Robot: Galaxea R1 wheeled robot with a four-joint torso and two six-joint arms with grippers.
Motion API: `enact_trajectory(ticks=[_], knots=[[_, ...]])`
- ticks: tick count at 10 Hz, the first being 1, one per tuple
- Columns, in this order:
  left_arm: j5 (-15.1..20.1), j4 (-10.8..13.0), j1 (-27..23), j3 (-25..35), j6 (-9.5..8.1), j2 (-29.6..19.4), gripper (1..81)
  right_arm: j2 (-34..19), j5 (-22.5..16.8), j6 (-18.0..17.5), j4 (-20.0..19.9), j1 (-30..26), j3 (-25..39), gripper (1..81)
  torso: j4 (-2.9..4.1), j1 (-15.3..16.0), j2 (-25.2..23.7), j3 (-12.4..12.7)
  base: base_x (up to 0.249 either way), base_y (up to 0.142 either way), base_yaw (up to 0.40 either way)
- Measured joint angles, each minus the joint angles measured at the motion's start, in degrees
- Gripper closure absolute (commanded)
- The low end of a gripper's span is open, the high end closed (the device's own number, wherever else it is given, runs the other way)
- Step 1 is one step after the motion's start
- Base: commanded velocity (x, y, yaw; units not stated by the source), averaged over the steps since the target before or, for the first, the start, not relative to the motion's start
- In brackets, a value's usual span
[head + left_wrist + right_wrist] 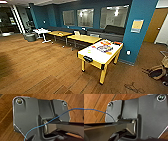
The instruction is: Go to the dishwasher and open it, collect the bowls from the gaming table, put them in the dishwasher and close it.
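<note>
Gaming table (100, 53) stands ahead right on the wood floor (37, 70), items on its far end unidentifiable, bowls apparently uncollected; grip state of both hands cannot be told.

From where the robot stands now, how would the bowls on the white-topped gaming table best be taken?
Probably by the rim, from above: the gaming table has a flat open top. Its near long side faces open wood floor. The coloured items on it are too blurred to tell bowl shapes.

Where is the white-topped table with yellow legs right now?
In the head view, the white-topped yellow-legged table stands right of centre on the wooden floor, beside the teal pillar.
</note>
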State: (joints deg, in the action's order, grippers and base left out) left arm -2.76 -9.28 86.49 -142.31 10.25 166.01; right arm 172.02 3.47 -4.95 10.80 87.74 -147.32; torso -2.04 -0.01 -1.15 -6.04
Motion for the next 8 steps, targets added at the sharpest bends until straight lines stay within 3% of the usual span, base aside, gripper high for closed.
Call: enact_trajectory(ticks=[3,8], knots=[[0.0,0.0,0.05,0.0,0.02,-0.02,1.0,0.02,0.0,0.0,0.44,-0.13,0.0,1.0,0.0,0.0,0.0,0.0,0.0,0.0,-0.301],[-0.05,0.0,-0.06,0.04,0.02,-0.16,1.0,0.02,0.0,0.0,0.74,-0.28,0.0,1.0,0.0,0.0,0.0,0.0,-0.04,0.0,-0.023]])
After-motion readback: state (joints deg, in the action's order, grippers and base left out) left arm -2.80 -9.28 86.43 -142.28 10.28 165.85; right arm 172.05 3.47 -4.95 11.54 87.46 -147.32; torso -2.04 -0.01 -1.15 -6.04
